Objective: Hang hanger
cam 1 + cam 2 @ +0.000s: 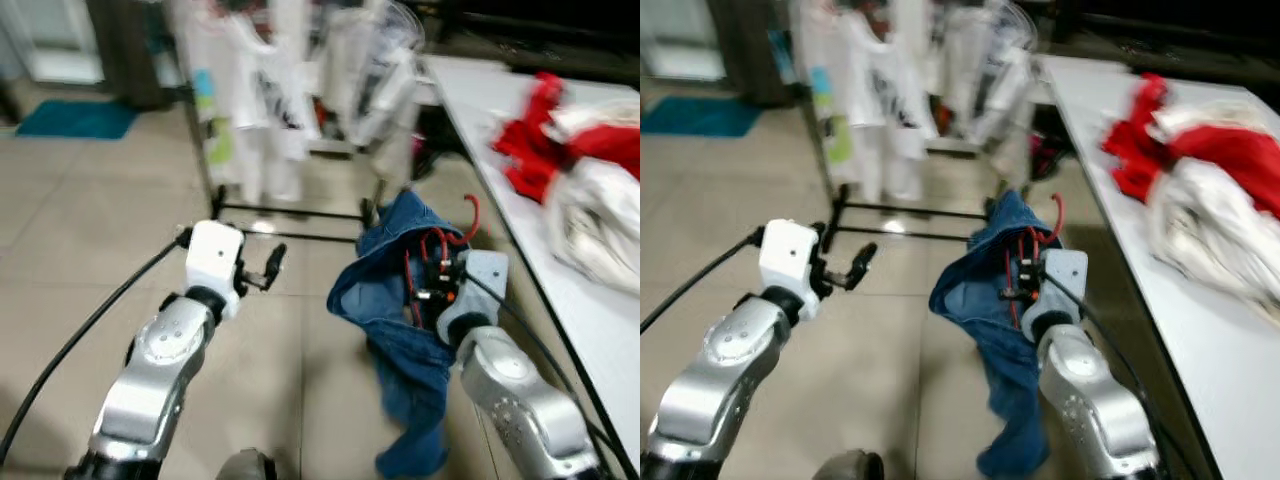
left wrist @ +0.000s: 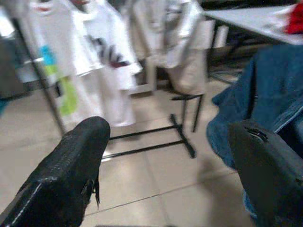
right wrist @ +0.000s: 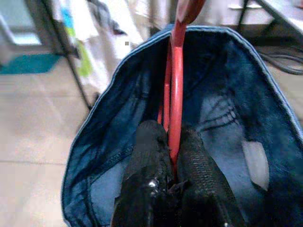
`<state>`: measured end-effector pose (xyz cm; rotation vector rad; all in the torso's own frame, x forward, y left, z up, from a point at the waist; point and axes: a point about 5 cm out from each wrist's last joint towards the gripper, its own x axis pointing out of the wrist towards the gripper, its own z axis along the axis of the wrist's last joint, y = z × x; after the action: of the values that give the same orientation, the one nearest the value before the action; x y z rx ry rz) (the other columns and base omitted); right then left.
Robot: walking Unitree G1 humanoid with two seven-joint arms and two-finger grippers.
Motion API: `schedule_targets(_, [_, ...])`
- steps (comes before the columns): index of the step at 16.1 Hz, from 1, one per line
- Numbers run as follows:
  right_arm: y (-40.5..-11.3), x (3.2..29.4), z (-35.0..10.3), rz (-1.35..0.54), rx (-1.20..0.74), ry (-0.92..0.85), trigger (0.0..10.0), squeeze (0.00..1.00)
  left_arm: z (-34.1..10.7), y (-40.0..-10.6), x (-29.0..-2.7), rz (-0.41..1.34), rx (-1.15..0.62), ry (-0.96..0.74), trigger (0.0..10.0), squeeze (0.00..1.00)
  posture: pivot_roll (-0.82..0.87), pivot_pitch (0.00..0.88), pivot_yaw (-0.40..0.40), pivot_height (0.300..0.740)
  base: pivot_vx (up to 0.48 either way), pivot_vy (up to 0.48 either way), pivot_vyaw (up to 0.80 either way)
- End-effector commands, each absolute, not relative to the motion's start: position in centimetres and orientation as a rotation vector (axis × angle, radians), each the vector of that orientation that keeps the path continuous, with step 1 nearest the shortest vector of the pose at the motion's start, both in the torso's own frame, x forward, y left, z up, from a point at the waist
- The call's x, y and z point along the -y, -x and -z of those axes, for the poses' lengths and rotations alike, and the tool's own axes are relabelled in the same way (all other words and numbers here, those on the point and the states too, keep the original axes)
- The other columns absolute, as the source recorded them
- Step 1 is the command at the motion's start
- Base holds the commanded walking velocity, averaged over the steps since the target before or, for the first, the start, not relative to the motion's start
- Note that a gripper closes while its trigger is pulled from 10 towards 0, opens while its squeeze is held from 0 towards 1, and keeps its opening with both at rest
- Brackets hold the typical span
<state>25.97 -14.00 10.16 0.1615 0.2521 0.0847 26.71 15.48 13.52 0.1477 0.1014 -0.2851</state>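
From my head camera, my right gripper (image 1: 440, 275) is clenched on a thin red wire hanger (image 1: 470, 215) that carries a blue denim garment (image 1: 400, 340); the denim drapes down in front of my right forearm toward the beige tiled floor (image 1: 80, 220). My left gripper (image 1: 268, 268) is held out beside it over the tiles, fingers spread and grasping nothing. Ahead stands a black metal clothes rack (image 1: 290, 213) crowded with white and pale hanging shirts (image 1: 250, 90), its base bars lying on the floor between me and the clothes. Along my right runs a white table (image 1: 560, 290) with a heap of red and white laundry (image 1: 580, 170) on top. A teal mat (image 1: 75, 118) lies on the far floor to my left.

My left wrist camera looks between my two black fingers (image 2: 71, 165), wide apart, at the rack's floor bars (image 2: 147, 142) and the shirts above, with the denim at one edge.

My right wrist camera brings in the grip itself: both black fingertips (image 3: 151, 156) pinch the red wire, and the blue denim wraps around the wire behind them, blocking most of the rack.
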Motion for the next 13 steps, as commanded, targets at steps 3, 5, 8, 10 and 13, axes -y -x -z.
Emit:
schedule_targets(3, [-26.45, 15.3, -11.38, -0.037, -0.164, -0.192, 10.0, 0.0, -14.34, -27.22, -14.92, 0.289, -0.065, -0.14, 10.0, 0.0, 0.06, 0.03, -0.046, 0.74, 0.321, 0.0, 0.0])
schedule_targets(5, [-26.55, 15.55, -11.43, -0.017, -0.159, -0.211, 10.0, 0.0, -14.43, -27.34, -14.91, 0.292, -0.064, -0.14, 10.0, 0.0, 0.06, 0.032, -0.044, 0.74, 0.321, 0.0, 0.0])
schedule_targets(8, [-26.65, 15.49, -11.53, -0.018, -0.152, -0.213, 10.0, 0.0, -14.49, -27.48, -14.74, 0.297, -0.063, -0.138, 10.0, 0.0, 0.06, 0.037, -0.04, 0.74, 0.324, 0.0, 0.0])
schedule_targets(10, [-26.74, 15.45, -11.5, -0.011, -0.149, -0.205, 10.0, 0.0, -14.45, -27.55, -14.61, 0.3, -0.066, -0.134, 10.0, 0.0, 0.06, 0.04, -0.038, 0.74, 0.321, 0.0, 0.0])
schedule_targets(13, [-26.88, 15.36, -11.6, 0.007, -0.137, -0.177, 10.0, 0.0, -14.52, -27.66, -14.55, 0.307, -0.067, -0.132, 10.0, 0.0, 0.06, 0.044, -0.032, 0.74, 0.321, 0.0, 0.0])
